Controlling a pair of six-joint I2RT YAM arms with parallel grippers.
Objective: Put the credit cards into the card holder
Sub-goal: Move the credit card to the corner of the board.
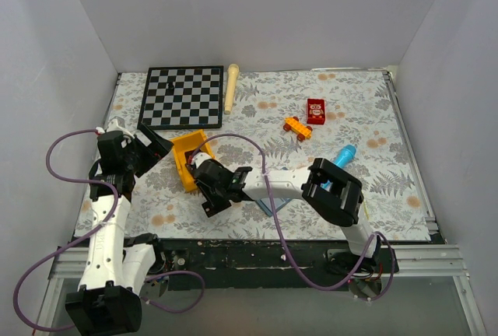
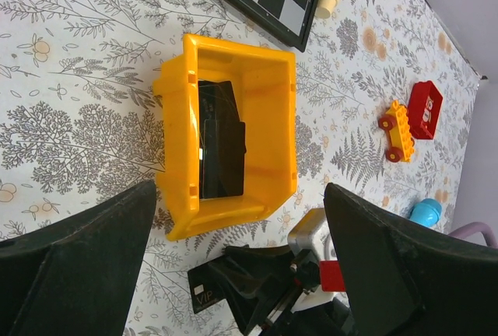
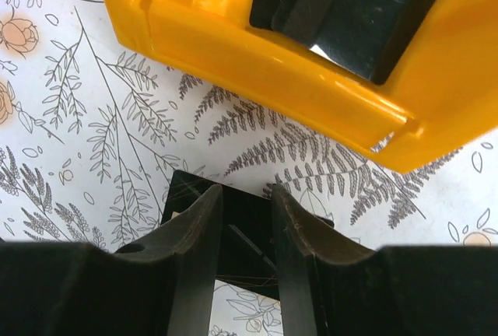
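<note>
Top view
- right gripper: reaching across to the left middle of the frame, just below the yellow bin.
- left gripper: hovering at the bin's left side, jaws spread, carrying nothing.
- card holder: only a slate-blue corner is showing under the right forearm, lower middle. This is probably it, but most of it is hidden.
- risk: the forearm is lying over the holder, so swinging back could drag it or flip it shut.

Left wrist view
- left gripper: both fingers are standing wide apart at the lower corners, empty.
- binned card: leaning inside the yellow bin at centre. It looks like two dark sheets overlapping, but I cannot tell the count.
- loose card: lying flat on the tablecloth at bottom centre, beside the right gripper.
- risk: reaching in could be tipping the light bin or pushing the card flat against the wall.

Right wrist view
- right gripper: jaws are standing only slightly apart and gripping nothing. The loose card is showing through the gap and is wider than it.
- contact: I cannot tell whether the tips are touching the card.
- yellow bin: filling the top of the frame, close ahead, with the binned card inside.
- risk: a thin glossy card lying flat gives the tips no edge, so closing here may be skating it along the cloth or under the bin lip.
- risk: pressing harder may be bunching the cloth.
</note>
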